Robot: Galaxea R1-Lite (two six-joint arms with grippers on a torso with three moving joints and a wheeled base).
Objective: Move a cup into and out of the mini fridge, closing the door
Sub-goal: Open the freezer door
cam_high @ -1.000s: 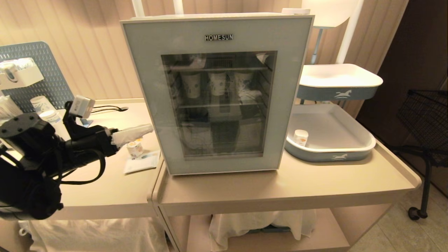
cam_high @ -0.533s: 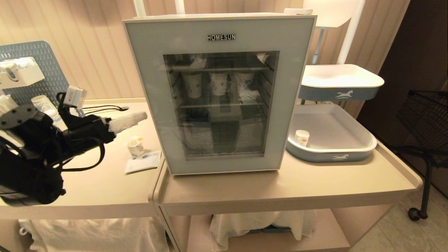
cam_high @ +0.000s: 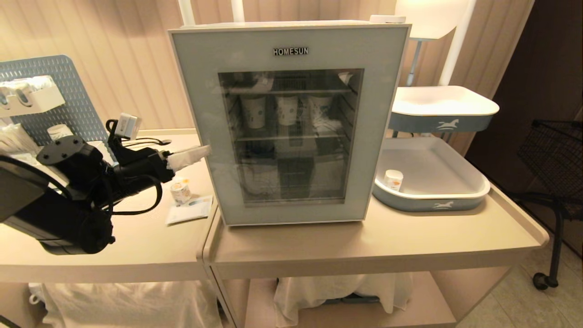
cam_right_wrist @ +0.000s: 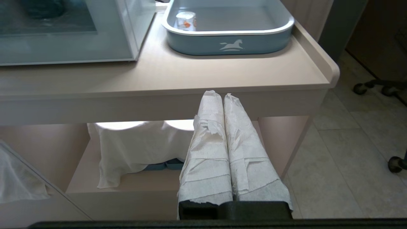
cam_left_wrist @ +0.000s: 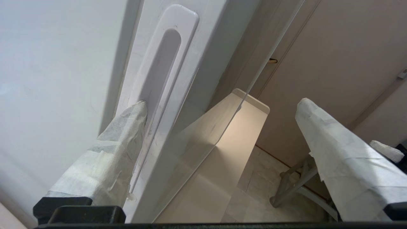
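Mini fridge (cam_high: 291,123) door (cam_high: 282,132) closed, my left gripper (cam_left_wrist: 219,127) spread wide at its side handle recess (cam_left_wrist: 159,70), cup (cam_high: 181,191) beside the fridge, my right gripper (cam_right_wrist: 224,98) pressed together below the counter.

"HOMESUN" label atop the door (cam_high: 291,123), horse emblems on trays (cam_high: 444,205)

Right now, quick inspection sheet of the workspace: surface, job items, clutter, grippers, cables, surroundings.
Surface: two beige tables side by side.
Job's things: mini fridge with door shut; cup beside it.
Clutter: leaflet, grey tray holding a small cup.
Grippers: left gripper open, one finger at the door's side handle recess; right gripper shut, parked low.
Cables: black cable on the left table.
Surroundings: pegboard, wire cart.
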